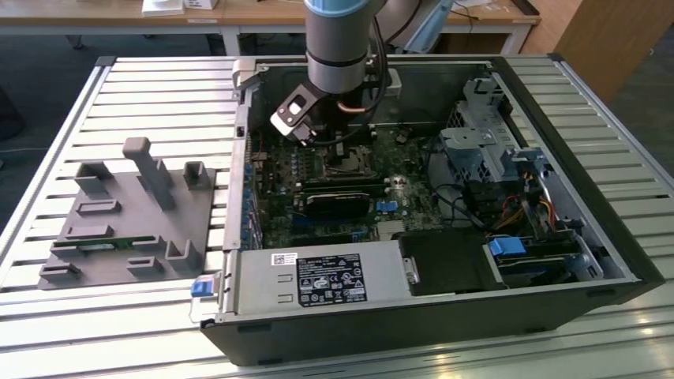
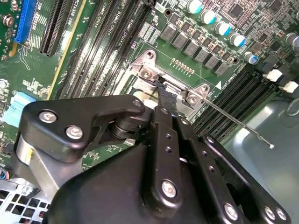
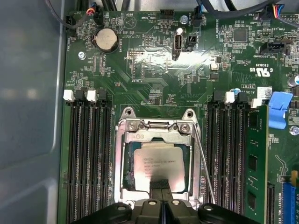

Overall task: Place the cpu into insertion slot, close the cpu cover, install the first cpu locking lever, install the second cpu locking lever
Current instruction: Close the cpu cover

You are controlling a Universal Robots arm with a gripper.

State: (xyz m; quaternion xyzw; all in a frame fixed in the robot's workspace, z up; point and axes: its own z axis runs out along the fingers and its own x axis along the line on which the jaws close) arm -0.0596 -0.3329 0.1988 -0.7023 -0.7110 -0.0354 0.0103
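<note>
The gripper (image 3: 161, 185), jaws closed together, seemingly presses the cpu cover (image 3: 156, 132) over the cpu (image 3: 156, 161) seated in the insertion slot (image 1: 345, 167), upper-centre of the exterior view; push squarely, clear of the unlatched lever (image 3: 204, 170).

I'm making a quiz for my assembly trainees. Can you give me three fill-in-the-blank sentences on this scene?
The cpu cover is folded ___ over the cpu.
The gripper, at the cover's edge, has its fingers ___.
Long black memory slots flank the cover on ___ sides.
Missing words: down; shut; both.
</note>
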